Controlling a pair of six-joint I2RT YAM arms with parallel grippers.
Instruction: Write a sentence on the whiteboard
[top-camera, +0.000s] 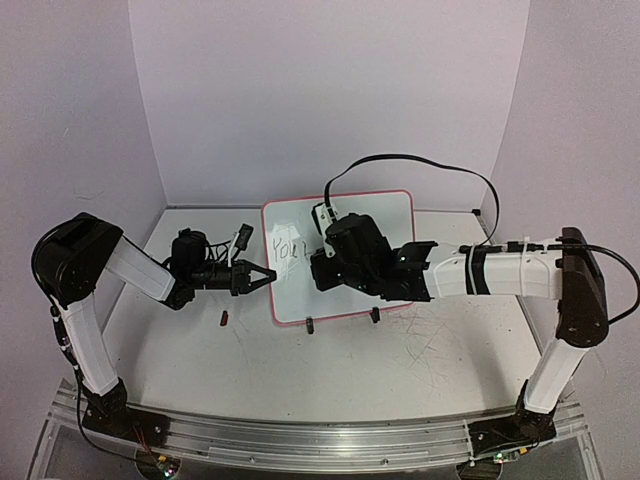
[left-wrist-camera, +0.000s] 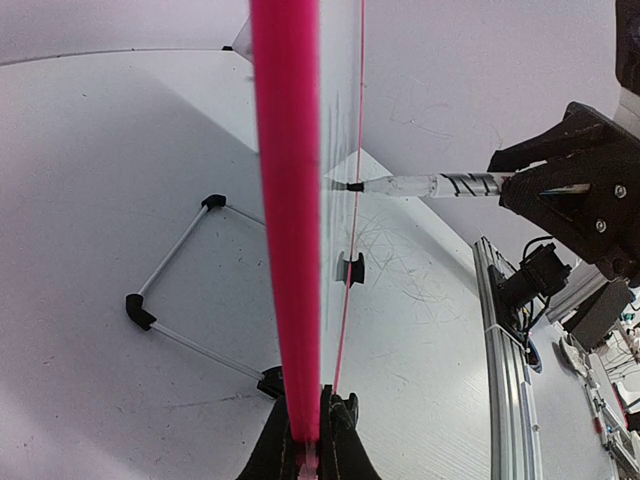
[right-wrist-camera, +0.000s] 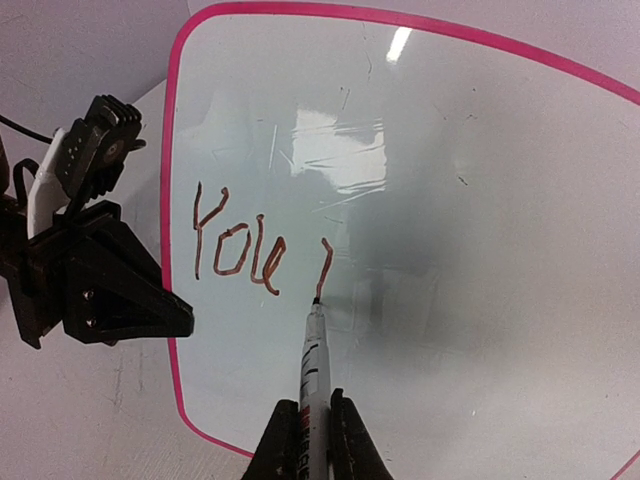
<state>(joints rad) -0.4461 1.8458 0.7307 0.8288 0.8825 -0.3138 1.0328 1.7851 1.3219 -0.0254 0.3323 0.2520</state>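
The whiteboard (top-camera: 385, 215), white with a pink rim, stands upright on two black clip feet at mid-table. My left gripper (left-wrist-camera: 308, 440) is shut on the board's left pink edge (left-wrist-camera: 288, 220); from above, this left gripper (top-camera: 268, 277) meets the board's lower left side. My right gripper (right-wrist-camera: 315, 425) is shut on a white marker (right-wrist-camera: 313, 365) whose tip touches the board face. The sentence (right-wrist-camera: 240, 245) stands as brownish strokes reading roughly "You" plus one short stroke just above the tip. From above, the right wrist (top-camera: 350, 255) covers the middle of the board.
A small dark piece (top-camera: 224, 319) lies on the table left of the board's feet (top-camera: 310, 324). The board's wire stand (left-wrist-camera: 170, 290) reaches back behind it. A black cable (top-camera: 420, 160) arcs above the board. Pale walls close in on three sides.
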